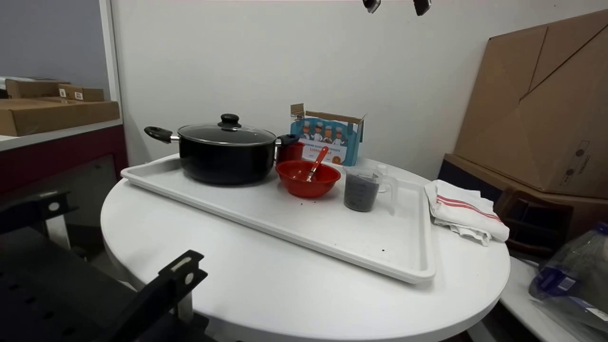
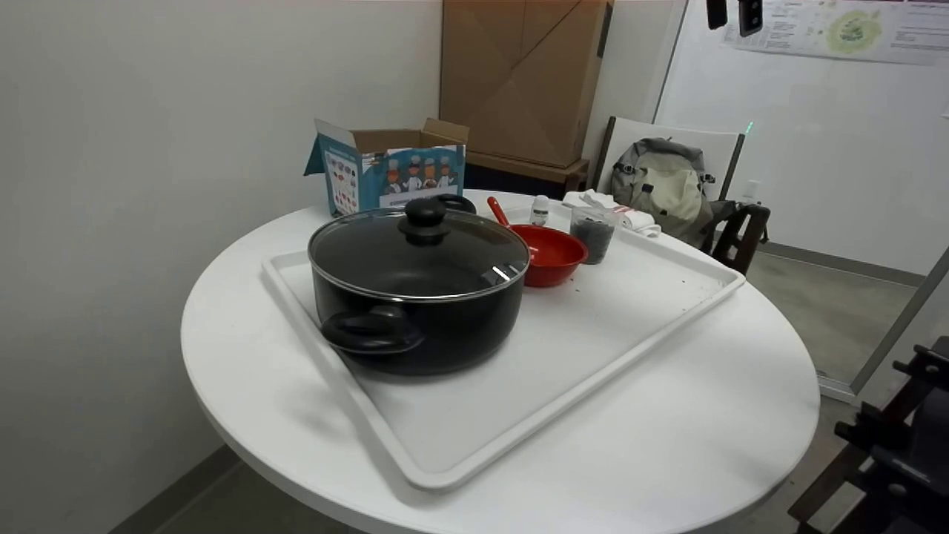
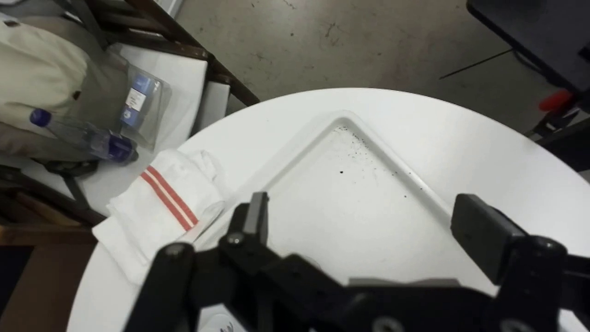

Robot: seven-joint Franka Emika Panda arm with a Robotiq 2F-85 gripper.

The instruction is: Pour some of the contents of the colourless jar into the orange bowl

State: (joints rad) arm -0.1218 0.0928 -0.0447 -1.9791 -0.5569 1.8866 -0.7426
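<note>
The colourless jar (image 1: 361, 192) is a see-through cup with a handle and dark grey contents. It stands upright on the white tray, and it also shows in an exterior view (image 2: 593, 236). The orange bowl (image 1: 308, 184) is glossy red-orange and sits beside the jar with a red-handled utensil (image 1: 317, 162) leaning in it. The bowl also shows in an exterior view (image 2: 552, 256). My gripper (image 3: 362, 205) is open and empty, high above the tray. Only its fingertips show at the top of both exterior views (image 1: 396, 6) (image 2: 732, 15). In the wrist view I cannot make out jar or bowl.
A black lidded pot (image 1: 228, 159) stands on the tray (image 1: 332, 242) beside the bowl. A red cup (image 1: 290, 152), a blue box (image 2: 400, 174) and a small white bottle (image 2: 540, 211) stand near the bowl. A folded striped towel (image 3: 161, 203) lies beside the tray. Dark specks dot the tray's corner.
</note>
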